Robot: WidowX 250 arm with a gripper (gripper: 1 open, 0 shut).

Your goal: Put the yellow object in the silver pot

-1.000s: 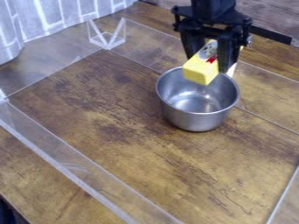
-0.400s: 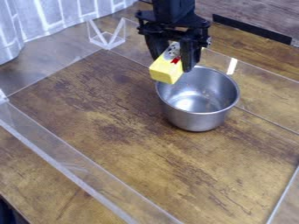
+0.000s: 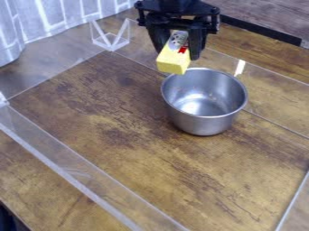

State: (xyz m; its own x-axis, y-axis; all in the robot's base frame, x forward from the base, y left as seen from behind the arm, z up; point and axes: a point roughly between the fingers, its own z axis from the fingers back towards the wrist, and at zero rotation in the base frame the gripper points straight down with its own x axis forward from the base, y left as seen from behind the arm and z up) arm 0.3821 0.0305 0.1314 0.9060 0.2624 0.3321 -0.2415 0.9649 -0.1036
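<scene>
"Near to far, go. What did you have closest to the cam?"

"Bare wood tabletop point(image 3: 133, 153) first, then your silver pot point(image 3: 204, 101), upright, mouth up, right of ctr in the pic. That was your target, and you had nothing visible in it."

"And the yellow object?"

"Just past it! Your yellow object point(image 3: 174, 60) hung at the pot's far-left side in the cam view, its lower end by the rim. Couldn't tell from one cam if it touched or how high it was, approx. just above rim level."

"Long axis?"

"Tilted, more up-down than flat, lower end twd the cam, label up top by the fingers."

"Your hand?"

"Black gripper point(image 3: 178, 38), right behind and above the block, coming in from the far side. You had it pinched around the block's upper end, jaws held apart by its width. Block lay below the hand, on the cam side, btwn hand and pot."

"So which way did you need to go?"

"Pot's mouth lay nearer the cam and to pic-right of the block, so I'd have called it: bring it twd the cam and right, over the ctr, then let go. Risk, imo: drop it there and you'd have clipped the far rim, poss. lost it outside."
</scene>
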